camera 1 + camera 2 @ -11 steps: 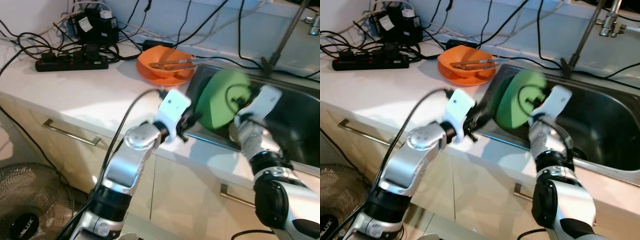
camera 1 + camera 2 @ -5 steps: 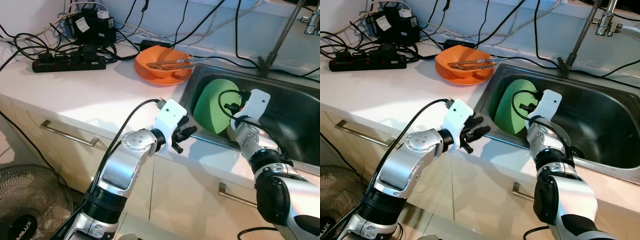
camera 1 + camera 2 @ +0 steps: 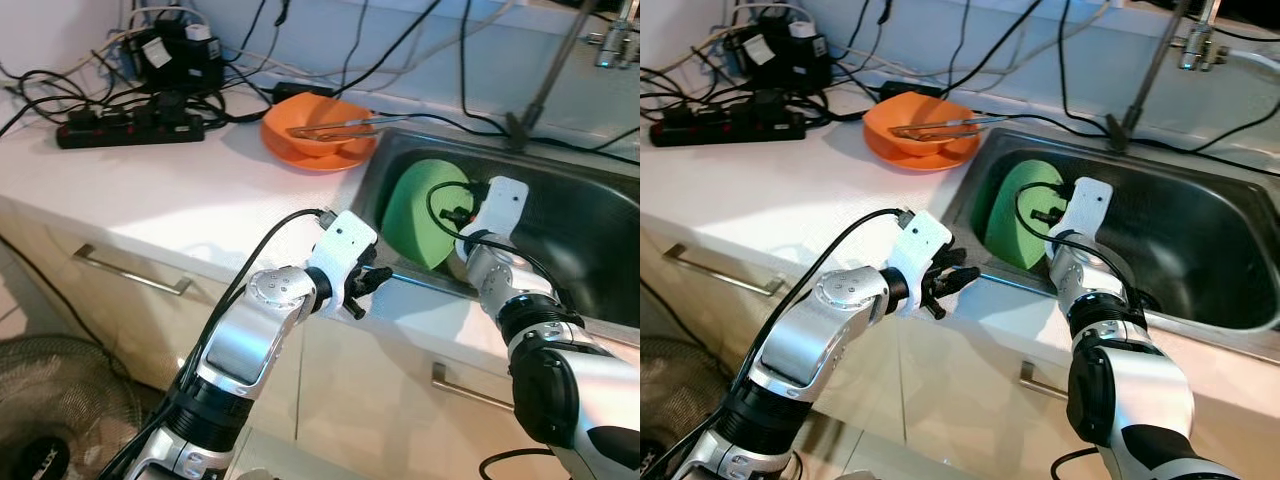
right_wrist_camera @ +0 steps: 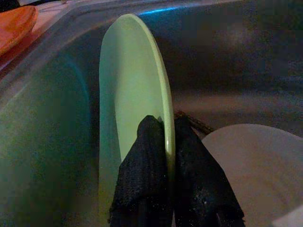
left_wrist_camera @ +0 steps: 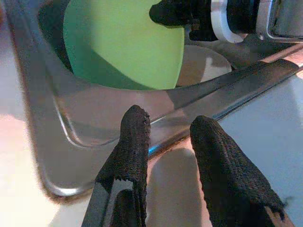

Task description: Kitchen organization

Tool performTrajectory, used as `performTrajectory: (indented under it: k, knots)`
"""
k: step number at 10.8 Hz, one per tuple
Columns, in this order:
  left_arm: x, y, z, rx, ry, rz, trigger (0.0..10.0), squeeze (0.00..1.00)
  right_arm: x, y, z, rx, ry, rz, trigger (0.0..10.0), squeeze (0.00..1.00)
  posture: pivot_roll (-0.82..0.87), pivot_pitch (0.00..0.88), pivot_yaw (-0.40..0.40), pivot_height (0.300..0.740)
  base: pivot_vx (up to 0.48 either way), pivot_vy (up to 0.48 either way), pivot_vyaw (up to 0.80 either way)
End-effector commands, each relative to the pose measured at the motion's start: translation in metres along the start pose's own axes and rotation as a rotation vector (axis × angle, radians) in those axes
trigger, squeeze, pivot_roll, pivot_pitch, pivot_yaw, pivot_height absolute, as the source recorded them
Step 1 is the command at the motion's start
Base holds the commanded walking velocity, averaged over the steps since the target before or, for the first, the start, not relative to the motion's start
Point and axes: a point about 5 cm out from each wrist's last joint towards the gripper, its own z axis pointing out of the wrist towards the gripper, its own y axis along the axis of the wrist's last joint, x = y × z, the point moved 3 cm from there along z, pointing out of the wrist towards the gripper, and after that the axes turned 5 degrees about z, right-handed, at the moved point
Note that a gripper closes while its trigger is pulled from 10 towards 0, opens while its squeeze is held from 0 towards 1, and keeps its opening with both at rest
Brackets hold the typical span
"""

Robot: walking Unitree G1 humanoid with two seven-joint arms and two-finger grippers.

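Observation:
A green plate stands on edge inside the steel sink, leaning toward the sink's left wall. My right gripper is shut on the plate's rim, one black finger on each face. In the eye views that gripper's white wrist sits just right of the plate. My left gripper hovers open over the sink's front rim, holding nothing, a little in front of the plate. A white dish lies on the sink floor beside the plate.
An orange bowl with metal tongs sits on the white counter left of the sink. A black power strip and tangled cables lie at the back left. The tap stem rises behind the sink. Drawer handles run below.
The green plate has come down from above the sink's rim to rest inside the sink, still held by my right gripper. My left gripper has stayed at the front rim.

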Motion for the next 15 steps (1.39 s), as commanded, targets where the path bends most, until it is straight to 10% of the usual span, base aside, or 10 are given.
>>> performTrajectory:
  k: [1, 2, 3, 5, 7, 8, 9, 10, 11, 15]
  knots:
    - [-0.004, 0.005, 0.000, -0.012, -0.006, 0.012, 10.0, 0.00, 0.007, -0.011, 0.000, 0.053, 0.023, -0.025, 10.0, 0.15, 0.25, 0.000, -0.034, 0.717, 0.000, 0.000, 0.00]
    - [-0.005, 0.006, 0.000, -0.015, -0.005, 0.011, 10.0, 0.00, 0.007, -0.012, 0.000, 0.058, 0.024, -0.027, 10.0, 0.14, 0.25, 0.000, -0.033, 0.717, 0.000, 0.000, 0.00]
    - [-0.004, 0.007, 0.000, -0.018, 0.002, 0.007, 10.0, 0.00, 0.007, -0.013, 0.000, 0.063, 0.027, -0.029, 10.0, 0.84, 0.24, 0.000, -0.034, 0.717, 0.000, 0.000, 0.00]
    - [-0.002, 0.007, 0.000, -0.019, 0.010, 0.005, 10.0, 0.00, 0.005, -0.011, 0.000, 0.059, 0.018, -0.043, 10.0, 0.00, 0.24, 0.000, -0.035, 0.717, 0.000, 0.000, 0.00]
    - [-0.002, 0.008, 0.001, -0.022, 0.013, 0.004, 10.0, 0.00, 0.004, -0.011, 0.000, 0.059, 0.017, -0.048, 10.0, 0.00, 0.24, 0.000, -0.035, 0.717, 0.000, 0.000, 0.00]
    - [-0.001, 0.008, 0.001, -0.022, 0.016, 0.002, 10.0, 0.00, 0.004, -0.011, 0.000, 0.062, 0.023, -0.050, 10.0, 1.00, 0.24, 0.000, -0.036, 0.717, 0.000, 0.000, 0.00]
    - [0.000, 0.007, 0.001, -0.021, 0.020, 0.001, 10.0, 0.00, 0.003, -0.008, 0.000, 0.047, 0.010, -0.098, 10.0, 1.00, 0.24, 0.000, -0.037, 0.717, 0.000, 0.000, 0.00]
    - [0.000, 0.007, 0.001, -0.021, 0.021, 0.002, 10.0, 0.00, 0.002, -0.006, 0.000, 0.030, -0.001, -0.135, 10.0, 0.83, 0.24, 0.001, -0.037, 0.717, 0.000, 0.000, 0.00]
    - [0.000, 0.008, 0.001, -0.025, 0.024, -0.001, 10.0, 0.00, -0.002, 0.006, 0.000, -0.041, -0.038, -0.236, 10.0, 0.00, 0.24, 0.002, -0.038, 0.717, 0.000, 0.000, 0.00]
    - [0.000, 0.008, 0.002, -0.029, 0.024, -0.006, 10.0, 0.00, -0.002, 0.017, -0.001, -0.134, -0.072, -0.389, 10.0, 0.00, 0.24, 0.004, -0.039, 0.717, 0.000, 0.000, 0.00]
